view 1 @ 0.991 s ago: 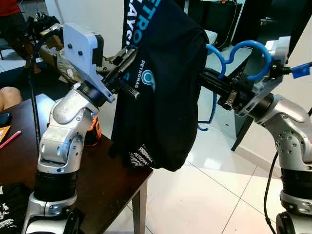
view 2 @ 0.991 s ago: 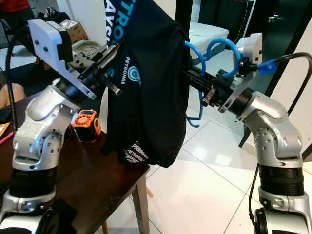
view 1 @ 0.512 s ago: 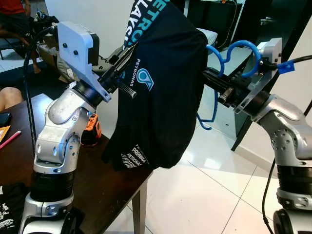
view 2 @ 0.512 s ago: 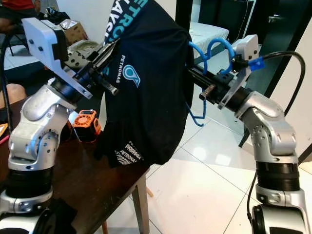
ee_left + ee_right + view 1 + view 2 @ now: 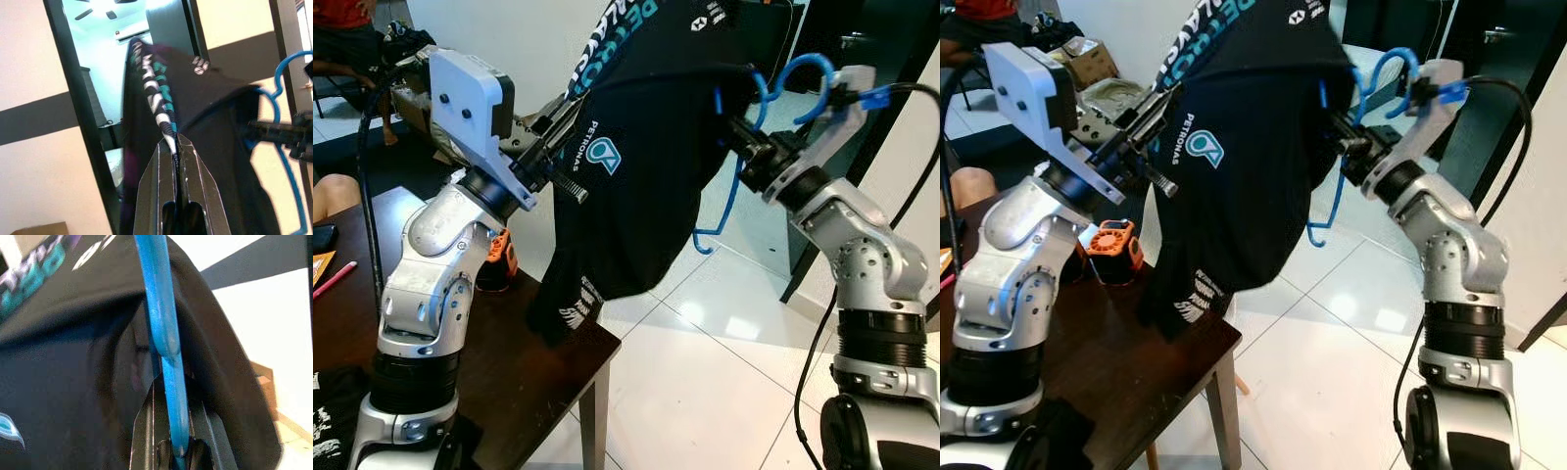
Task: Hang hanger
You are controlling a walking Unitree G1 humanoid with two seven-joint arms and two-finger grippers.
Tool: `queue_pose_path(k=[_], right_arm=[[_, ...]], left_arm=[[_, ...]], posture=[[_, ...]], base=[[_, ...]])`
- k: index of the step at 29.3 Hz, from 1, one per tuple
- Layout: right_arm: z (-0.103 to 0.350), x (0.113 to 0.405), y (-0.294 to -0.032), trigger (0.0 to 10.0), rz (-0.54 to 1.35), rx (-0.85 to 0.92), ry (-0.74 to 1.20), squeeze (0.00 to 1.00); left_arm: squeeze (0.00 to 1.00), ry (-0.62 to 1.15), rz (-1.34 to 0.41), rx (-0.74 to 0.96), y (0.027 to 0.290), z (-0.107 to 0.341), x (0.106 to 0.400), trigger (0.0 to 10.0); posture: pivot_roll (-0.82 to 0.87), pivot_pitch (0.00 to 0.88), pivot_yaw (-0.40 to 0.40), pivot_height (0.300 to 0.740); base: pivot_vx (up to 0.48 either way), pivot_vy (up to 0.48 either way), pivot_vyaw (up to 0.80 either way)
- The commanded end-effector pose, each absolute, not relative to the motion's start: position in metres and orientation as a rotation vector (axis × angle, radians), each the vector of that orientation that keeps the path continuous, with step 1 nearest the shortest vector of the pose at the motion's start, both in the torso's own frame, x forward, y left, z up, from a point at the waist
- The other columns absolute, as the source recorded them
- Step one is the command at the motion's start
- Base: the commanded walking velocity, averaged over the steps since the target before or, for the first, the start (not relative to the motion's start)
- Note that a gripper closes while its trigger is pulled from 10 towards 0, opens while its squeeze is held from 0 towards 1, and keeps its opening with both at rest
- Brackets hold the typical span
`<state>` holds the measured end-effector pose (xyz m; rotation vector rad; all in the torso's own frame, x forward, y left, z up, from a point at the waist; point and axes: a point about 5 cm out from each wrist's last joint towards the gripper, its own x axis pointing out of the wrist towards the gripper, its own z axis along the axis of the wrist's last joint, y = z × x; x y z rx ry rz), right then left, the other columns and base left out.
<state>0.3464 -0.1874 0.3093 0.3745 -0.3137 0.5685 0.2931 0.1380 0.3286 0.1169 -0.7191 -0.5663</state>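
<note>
Above the dark wooden surface (image 5: 538, 382), the left tool (image 5: 174, 142) pinches the soft black printed shirt (image 5: 646, 186) while the right tool (image 5: 172, 431) clamps the smooth blue plastic hanger (image 5: 744, 147) beyond it, seemingly inside the shirt, hanging not yet done.

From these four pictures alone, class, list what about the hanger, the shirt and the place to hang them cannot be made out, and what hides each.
1. Blue hanger: its far arm, covered by the black shirt in both eye views.
2. Shirt collar: cut off by the top edge, eye views.
3. A rail or hook to hang on: cannot be made out.
4. Right gripper fingertips: dark against the shirt, right wrist view.
</note>
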Motion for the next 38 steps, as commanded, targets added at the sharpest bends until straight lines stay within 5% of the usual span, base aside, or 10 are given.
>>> queue_pose_path(k=[1,12,18,23,30,38], right_arm=[[0.320,0.346,-0.201,10.0,0.501,0.483,-0.371,0.00],[0.319,0.348,-0.187,10.0,0.456,0.657,-0.369,0.00],[0.301,0.350,-0.152,10.0,0.517,0.438,-0.224,0.00],[0.302,0.356,-0.161,10.0,0.444,0.503,-0.236,0.00],[0.315,0.365,-0.204,10.0,0.218,0.744,-0.312,0.00],[0.322,0.365,-0.215,10.0,0.180,0.860,-0.360,0.00]], left_arm=[[0.00,-0.709,-0.523,0.142,0.149,0.327,0.292,0.0],[0.00,-0.697,-0.475,0.152,0.156,0.323,0.295,0.0],[0.00,-0.686,-0.468,0.154,0.151,0.319,0.296,0.0],[0.00,-0.683,-0.426,0.168,0.159,0.319,0.297,0.0],[0.00,-0.674,-0.133,0.212,0.208,0.324,0.302,0.0],[0.00,-0.640,-0.045,0.206,0.218,0.313,0.301,0.0]], posture=[[0.02,0.000,-0.027,0.740],[0.01,0.000,-0.026,0.740],[0.01,0.000,-0.035,0.740],[0.01,0.000,-0.038,0.740],[0.02,0.000,-0.049,0.740],[0.01,0.000,-0.056,0.740]], base=[[0.000,0.000,0.00],[0.000,0.000,0.00],[0.000,0.000,0.00],[0.000,0.000,0.00],[0.000,0.000,0.00],[0.000,0.000,0.00]])
